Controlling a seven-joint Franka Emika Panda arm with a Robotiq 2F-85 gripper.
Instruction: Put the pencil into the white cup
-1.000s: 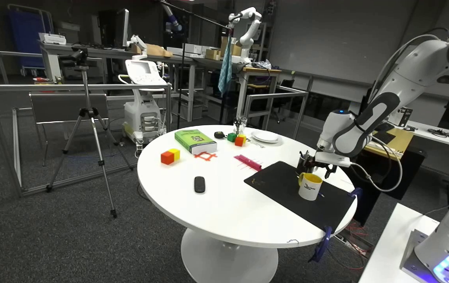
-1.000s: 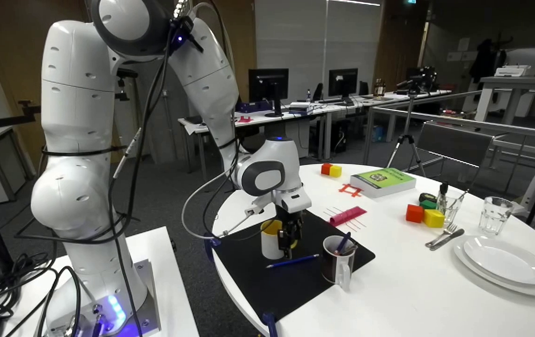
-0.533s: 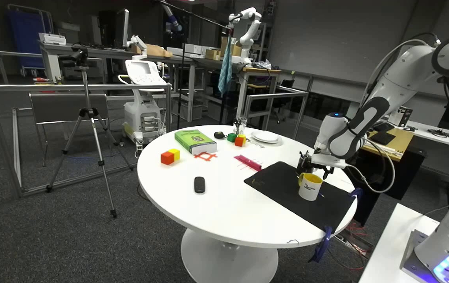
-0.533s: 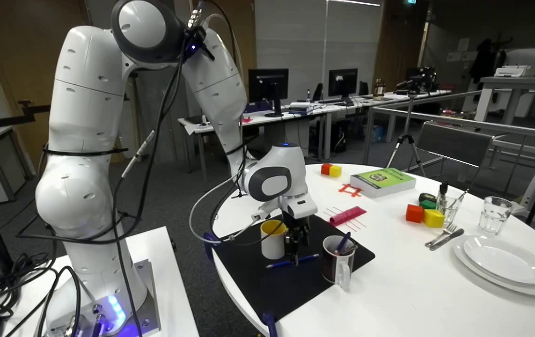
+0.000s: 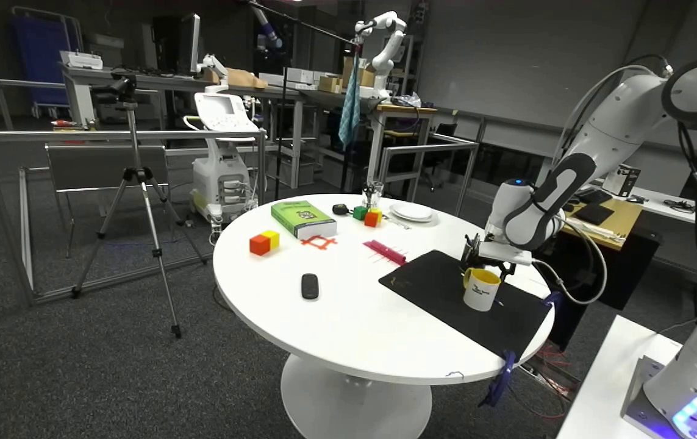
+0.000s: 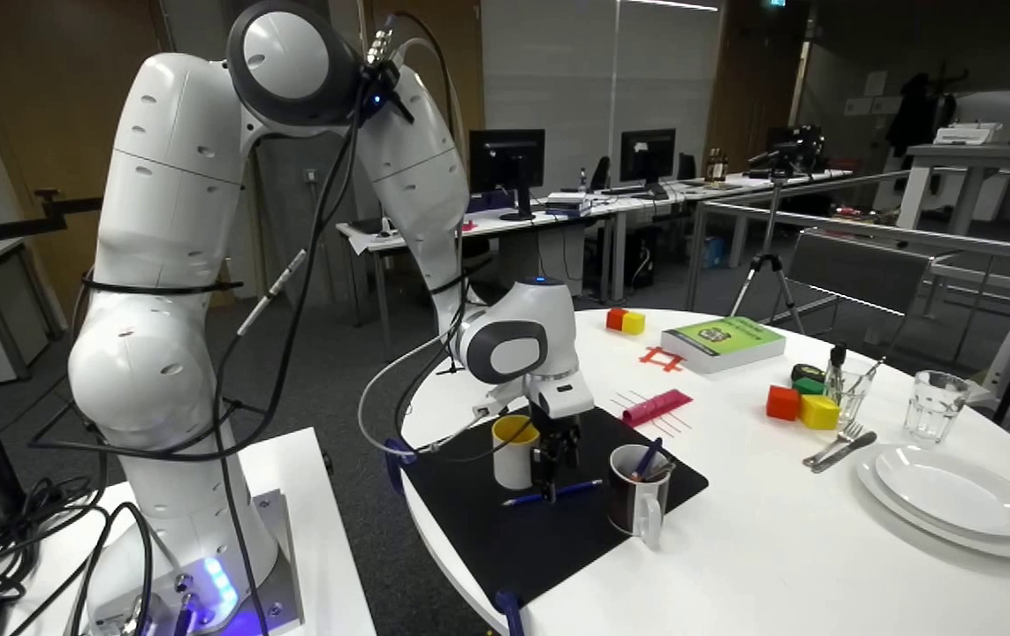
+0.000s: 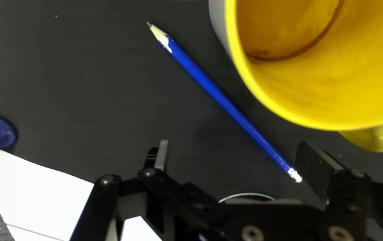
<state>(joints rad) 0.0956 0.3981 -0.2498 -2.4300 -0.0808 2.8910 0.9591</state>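
Widest of all, the round white desk [image 5: 354,317] fills the middle of an exterior view. Then my arm [image 6: 164,132], leaning in over its edge. Down on the desk lies the black mat [image 6: 505,548], flat. Away from it I see the green book [image 6: 721,340], cover up, and the white plates [image 6: 955,495], small one stacked on large, near the rim. Now my jaws: spread wide apart, low over the mat, with nothing in their hold. Near them, the dark mug [image 6: 624,495] stands upright at the mat's edge, pale handle showing. Across the jaws from it is the white cup [image 6: 512,459], yellow inside, also upright on the mat. And there's the pencil [image 7: 218,94], blue, lying on the mat just beside the white cup, outside it. In the wrist view its pale end sits close to one jaw; whether they touch, I can't quite tell.
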